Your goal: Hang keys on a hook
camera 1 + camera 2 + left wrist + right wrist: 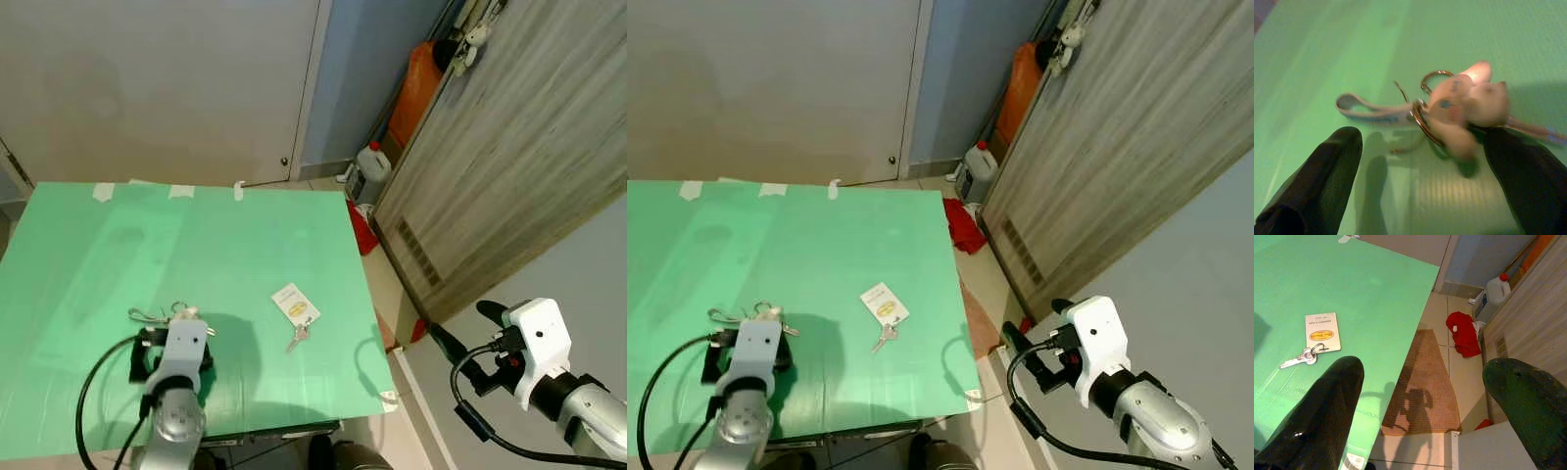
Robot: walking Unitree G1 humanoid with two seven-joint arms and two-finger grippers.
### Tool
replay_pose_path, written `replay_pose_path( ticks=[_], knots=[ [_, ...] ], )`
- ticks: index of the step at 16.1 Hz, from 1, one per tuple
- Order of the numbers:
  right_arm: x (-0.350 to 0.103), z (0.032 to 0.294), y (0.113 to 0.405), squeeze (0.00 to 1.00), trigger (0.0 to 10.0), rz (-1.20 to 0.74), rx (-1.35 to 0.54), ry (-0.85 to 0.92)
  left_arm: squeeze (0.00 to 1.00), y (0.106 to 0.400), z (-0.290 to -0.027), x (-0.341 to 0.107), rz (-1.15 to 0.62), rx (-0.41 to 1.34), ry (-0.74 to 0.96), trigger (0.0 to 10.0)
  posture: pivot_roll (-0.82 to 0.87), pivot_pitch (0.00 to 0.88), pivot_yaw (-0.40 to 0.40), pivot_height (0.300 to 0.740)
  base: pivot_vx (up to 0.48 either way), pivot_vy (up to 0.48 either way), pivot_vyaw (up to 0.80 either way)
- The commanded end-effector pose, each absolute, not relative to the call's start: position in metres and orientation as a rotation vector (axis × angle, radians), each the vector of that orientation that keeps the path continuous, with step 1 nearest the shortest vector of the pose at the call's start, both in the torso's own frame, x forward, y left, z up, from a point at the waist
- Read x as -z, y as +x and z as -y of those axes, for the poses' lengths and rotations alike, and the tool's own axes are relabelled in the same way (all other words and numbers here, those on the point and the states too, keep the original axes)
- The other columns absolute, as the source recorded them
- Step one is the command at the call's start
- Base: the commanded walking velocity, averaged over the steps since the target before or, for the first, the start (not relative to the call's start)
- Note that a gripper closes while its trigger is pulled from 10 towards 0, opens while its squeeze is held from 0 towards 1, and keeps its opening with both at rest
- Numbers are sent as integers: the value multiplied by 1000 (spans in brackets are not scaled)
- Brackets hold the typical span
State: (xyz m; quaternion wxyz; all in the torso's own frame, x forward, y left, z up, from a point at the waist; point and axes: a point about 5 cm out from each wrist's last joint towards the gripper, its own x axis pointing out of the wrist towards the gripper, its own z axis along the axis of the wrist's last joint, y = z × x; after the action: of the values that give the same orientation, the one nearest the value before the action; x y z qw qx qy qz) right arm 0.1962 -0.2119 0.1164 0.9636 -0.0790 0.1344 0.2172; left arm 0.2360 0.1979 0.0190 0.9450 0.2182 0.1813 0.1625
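Observation:
A bunch of keys (pixel 1459 110) with a pale plush charm, metal rings and a grey strap lies on the green table (pixel 196 255), near its front left. My left gripper (pixel 1425 181) hovers just short of it, open, one black finger on each side. A second key on a white tag (pixel 296 305) lies further right on the table; the right wrist view shows that tag (pixel 1322 333) too. My right gripper (pixel 460 328) is open, off the table's right edge above the floor. A plush key charm (pixel 468 44) hangs high on the wooden door (pixel 509 166).
Beyond the table's right edge the floor holds a brown mat (pixel 1425 382), a red cloth (pixel 1463 333) and a white jug (pixel 372 171). An orange bag (pixel 416 88) leans by the wooden door. A white wall and door stand behind the table.

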Motion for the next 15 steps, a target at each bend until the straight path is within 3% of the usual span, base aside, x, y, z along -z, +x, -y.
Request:
replay_pose_path(
  ticks=[1, 10, 15],
  knots=[
    [-118, 218, 195, 0, 10000, -271, -416, -179, 0, 237, -197, -19, -365, -344, 443, 10000, -214, 163, -170, 740, 0, 0, 0],
    [-113, 217, 194, 0, 10000, -277, -409, -179, 0, 261, -202, -34, -254, -340, 464, 10000, -221, 170, -162, 740, 0, 0, 0],
    [-114, 214, 195, 0, 10000, -275, -409, -182, 0, 278, -217, -21, -316, -312, 494, 10000, -235, 170, -159, 740, 0, 0, 0]
  ],
)
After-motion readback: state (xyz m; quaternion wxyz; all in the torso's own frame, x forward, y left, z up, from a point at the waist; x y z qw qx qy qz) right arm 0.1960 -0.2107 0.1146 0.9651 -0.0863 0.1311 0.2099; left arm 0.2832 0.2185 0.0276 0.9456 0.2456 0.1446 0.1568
